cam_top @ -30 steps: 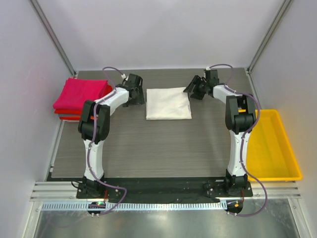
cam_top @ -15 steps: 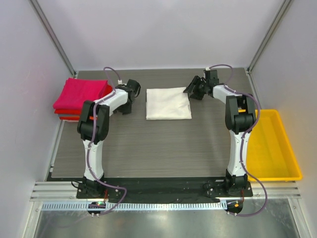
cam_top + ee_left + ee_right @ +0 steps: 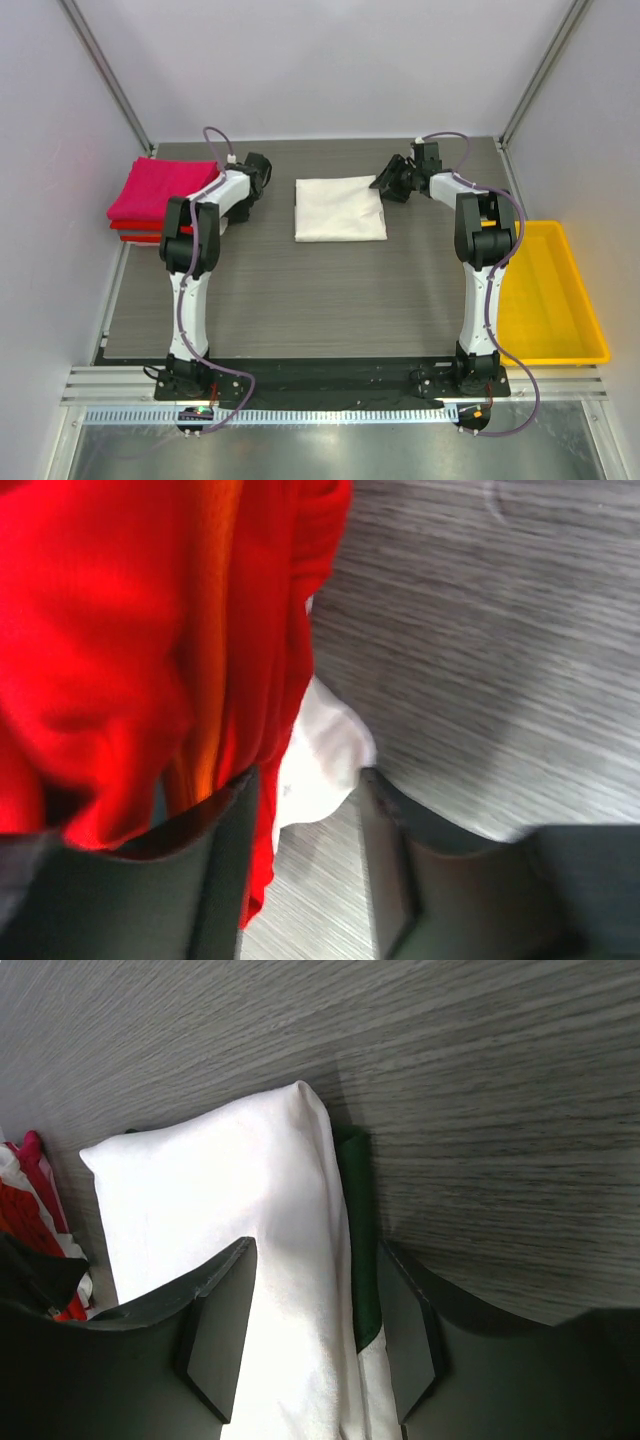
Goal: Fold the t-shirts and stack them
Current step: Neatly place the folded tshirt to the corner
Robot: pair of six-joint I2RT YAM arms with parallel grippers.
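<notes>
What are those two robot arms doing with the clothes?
They are folding t-shirts and piling them up. A white shirt lies folded in the middle of the table. The right pincer is open at its far right corner. The left pincer is closing on the edge of the pink and red pile at the left. The white shirt is not on the pile yet.

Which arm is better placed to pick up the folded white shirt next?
Right. The right gripper, open, straddles an edge of the white shirt; the left gripper is apart from it, at the edge of the pink-red stack.
</notes>
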